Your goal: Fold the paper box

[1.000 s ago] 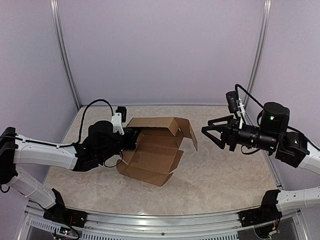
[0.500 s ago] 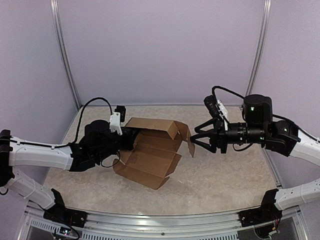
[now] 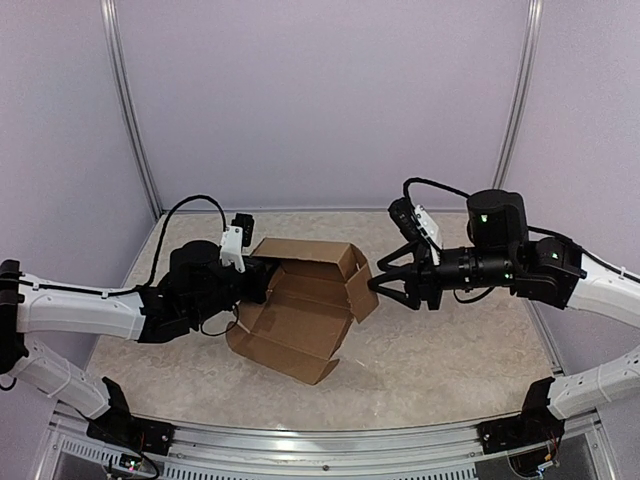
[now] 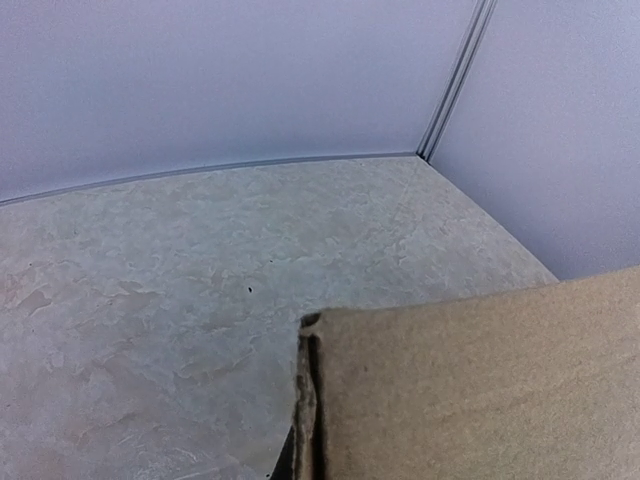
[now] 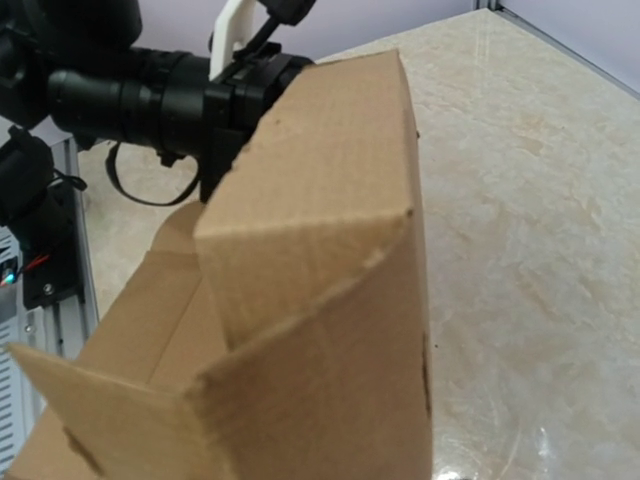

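The paper box lies with long axis left-right, half open.

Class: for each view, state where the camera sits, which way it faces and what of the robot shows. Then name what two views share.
Top external: above and behind the robot, looking down at the table and paper box; the left tool and right tool show.
Left wrist: behind the left tool, facing a far corner over the box's panel; no fingers clearly visible.
Right wrist: behind the right tool, facing the box's flap; the left tool shows beyond.
Shared: all three show the box.
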{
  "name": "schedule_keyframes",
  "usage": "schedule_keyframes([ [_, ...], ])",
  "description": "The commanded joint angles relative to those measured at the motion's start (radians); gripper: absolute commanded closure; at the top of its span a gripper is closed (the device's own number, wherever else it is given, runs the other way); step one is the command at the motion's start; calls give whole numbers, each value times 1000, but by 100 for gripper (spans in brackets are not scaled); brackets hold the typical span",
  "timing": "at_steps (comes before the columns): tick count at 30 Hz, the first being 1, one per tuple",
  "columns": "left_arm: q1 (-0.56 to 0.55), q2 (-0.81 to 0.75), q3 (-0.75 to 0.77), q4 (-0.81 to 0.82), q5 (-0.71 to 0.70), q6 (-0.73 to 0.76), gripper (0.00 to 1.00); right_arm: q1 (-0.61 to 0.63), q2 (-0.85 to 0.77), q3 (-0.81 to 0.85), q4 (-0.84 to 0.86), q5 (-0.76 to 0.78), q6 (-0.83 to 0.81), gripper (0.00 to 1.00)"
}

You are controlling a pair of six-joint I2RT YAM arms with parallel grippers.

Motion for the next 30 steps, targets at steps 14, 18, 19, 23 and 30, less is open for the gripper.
schedule_keyframes([
  [14,-36,-20,26,-41,8,33,100,34,26,-10,116,138,29,51],
  [18,-39,-11,40,-57,-11,18,100,53,49,-19,143,168,34,51],
  [19,-39,-8,43,-64,-19,10,100,58,55,-21,148,178,36,51],
  [23,-43,-1,62,-98,-56,-8,100,91,78,-30,179,245,41,50],
  [30,-46,8,87,-154,-112,-34,100,124,115,-39,216,390,58,49],
])
